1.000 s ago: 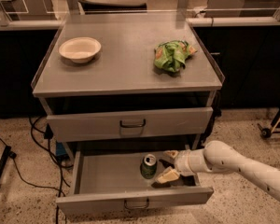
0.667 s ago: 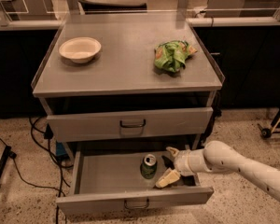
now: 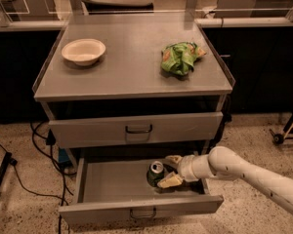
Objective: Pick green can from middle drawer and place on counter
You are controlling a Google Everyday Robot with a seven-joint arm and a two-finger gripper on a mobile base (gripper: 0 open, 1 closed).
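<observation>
Two pale fingers of the gripper are spread apart, one behind and one in front of the small green drink can with a silver top. The can stands upright towards the right of the pulled-out wide shallow grey metal drawer. A low sideways reach is used, probably to pass under the closed drawer above. The grasp is judged not yet closed. The broad flat grey metal counter, the can's destination, carries a cream bowl and a crumpled green snack bag.

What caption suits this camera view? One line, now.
End effector brackets small green drink can in open grey metal middle drawer; beige bowl, crumpled green snack bag on grey metal counter.
</observation>
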